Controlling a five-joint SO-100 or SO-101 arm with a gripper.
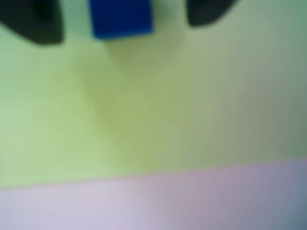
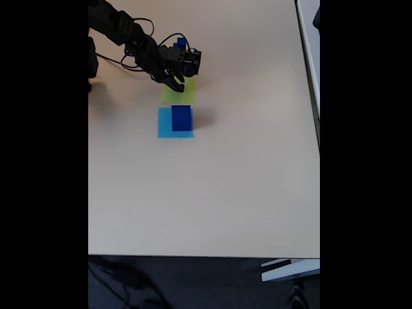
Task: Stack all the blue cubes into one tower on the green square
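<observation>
In the blurred wrist view a blue cube (image 1: 121, 18) sits on the green square (image 1: 144, 110), between my two black fingers (image 1: 36, 21) with a gap on each side. My gripper (image 1: 122, 28) is open around it. In the fixed view the gripper (image 2: 177, 87) hangs over the far edge of the green square (image 2: 179, 95), and the arm hides that cube. A larger blue cube (image 2: 181, 118) stands on a light-blue paper square (image 2: 165, 123) just in front of the green one. Small dark-blue shapes (image 2: 181, 44) show behind the arm, too small to make out.
The arm (image 2: 122, 32) reaches in from the top left with loose cables around it. The beige table (image 2: 244, 180) runs wide to the right and front. Its right edge (image 2: 318, 129) and front edge (image 2: 206, 256) are in view.
</observation>
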